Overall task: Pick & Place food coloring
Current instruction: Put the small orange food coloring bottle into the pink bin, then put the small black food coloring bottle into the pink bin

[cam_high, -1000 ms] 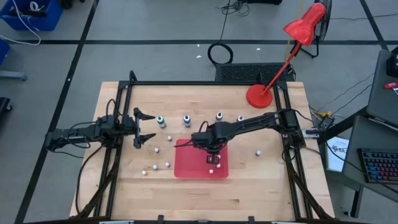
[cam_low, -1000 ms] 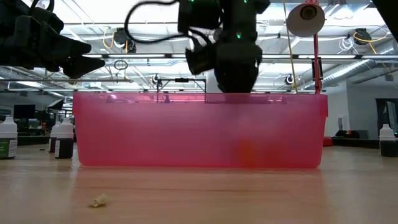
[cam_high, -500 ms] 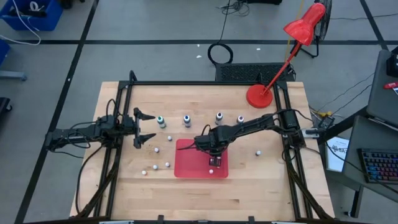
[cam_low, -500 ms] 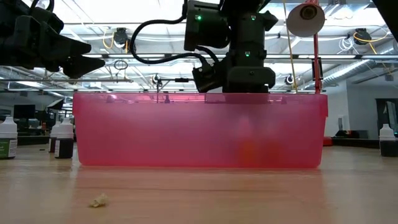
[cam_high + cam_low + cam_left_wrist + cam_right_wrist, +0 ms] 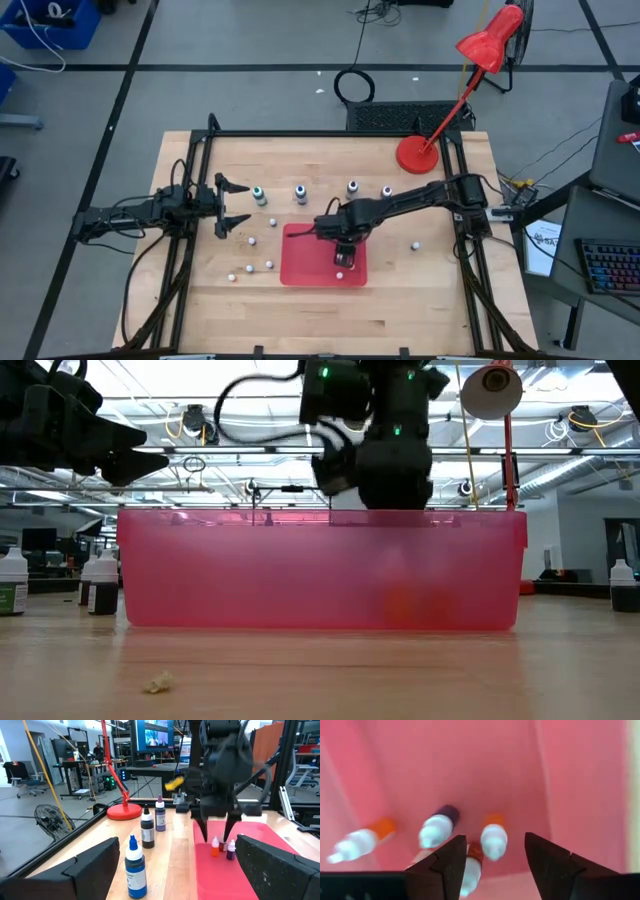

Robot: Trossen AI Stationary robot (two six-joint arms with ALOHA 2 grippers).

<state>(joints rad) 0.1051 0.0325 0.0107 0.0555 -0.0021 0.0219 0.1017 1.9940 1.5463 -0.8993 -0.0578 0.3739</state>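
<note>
Food coloring bottles (image 5: pixel 487 839) are inside the red bin (image 5: pixel 300 262) at the middle of the surface (image 5: pixel 200 300), tiny droppers with orange and purple ends, all of them standing. The right claw (image 5: pixel 495 857) hangs directly above them with its two fingers apart and nothing between them, so the bottle looks freshly let go. The step in hand seems to be the release: the claw should rise straight up, without sideways drift, so the fingers do not clip the upright droppers or the bin wall. More bottles stand on the surface beyond the bin, including a blue one (image 5: pixel 134 867) and a dark one (image 5: pixel 147 828). The left claw (image 5: pixel 228 205) waits left of the bin, fingers spread and empty.
</note>
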